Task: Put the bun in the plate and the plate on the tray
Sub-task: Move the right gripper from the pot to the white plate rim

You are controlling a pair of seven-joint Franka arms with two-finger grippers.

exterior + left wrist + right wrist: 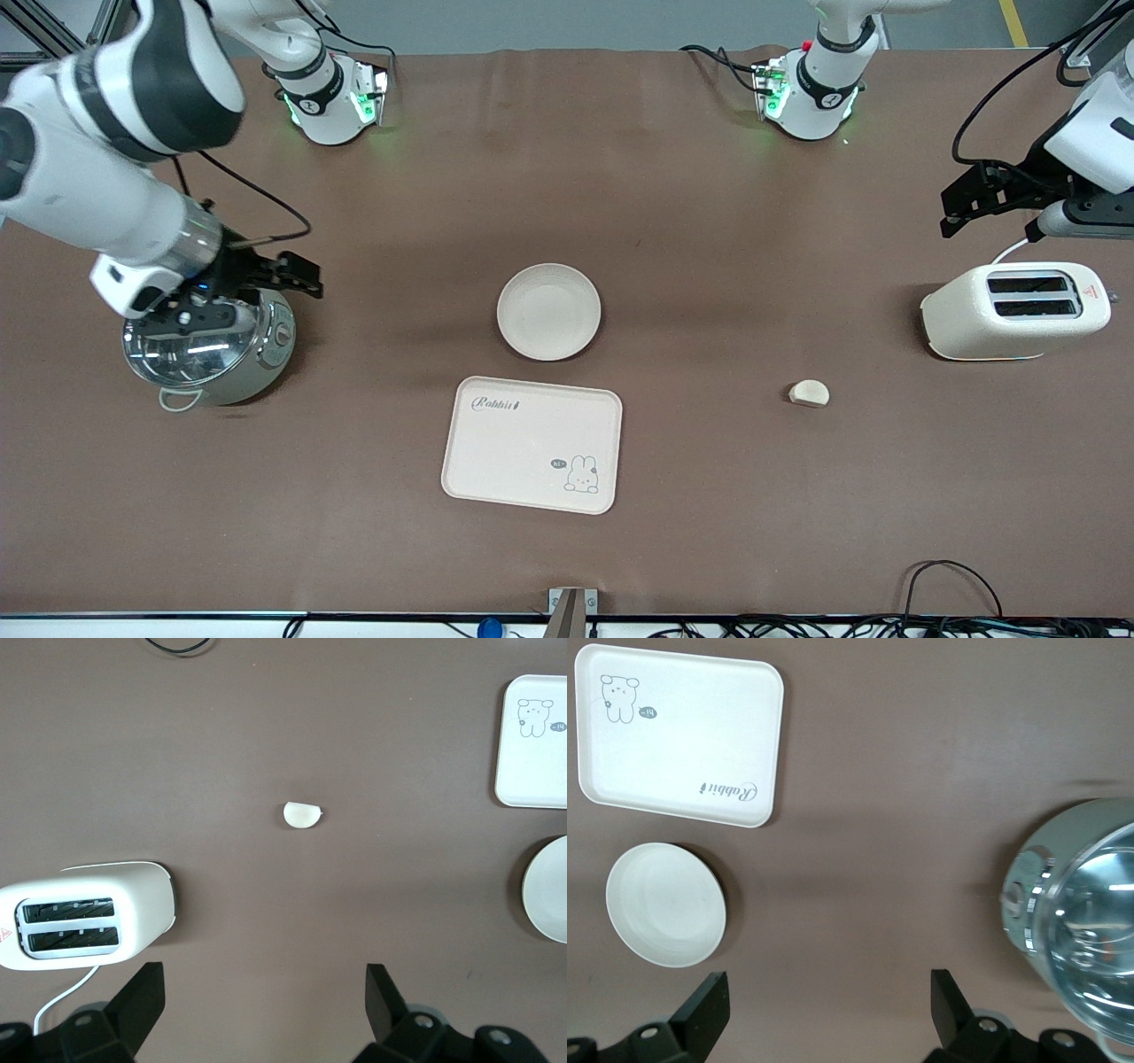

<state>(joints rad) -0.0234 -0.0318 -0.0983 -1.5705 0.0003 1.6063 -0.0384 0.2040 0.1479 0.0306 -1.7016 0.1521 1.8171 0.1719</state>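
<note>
Nearest to the front camera I see the tray [532, 445], empty. A little farther, toward the left arm's end, lies the bun [809, 392] alone; I judge it light and soft, so I would pinch it gently across its round sides. Farther still are the plate [548, 311], the toaster [1015, 310] and the pot [209, 348]. Nothing blocks the bun. The left gripper [979, 202], over the toaster, and the right gripper [282, 276], over the pot, are both spread wide and hold nothing.

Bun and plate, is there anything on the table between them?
Nothing: in the front view only bare brown tabletop runs from the bun to the plate.
</note>
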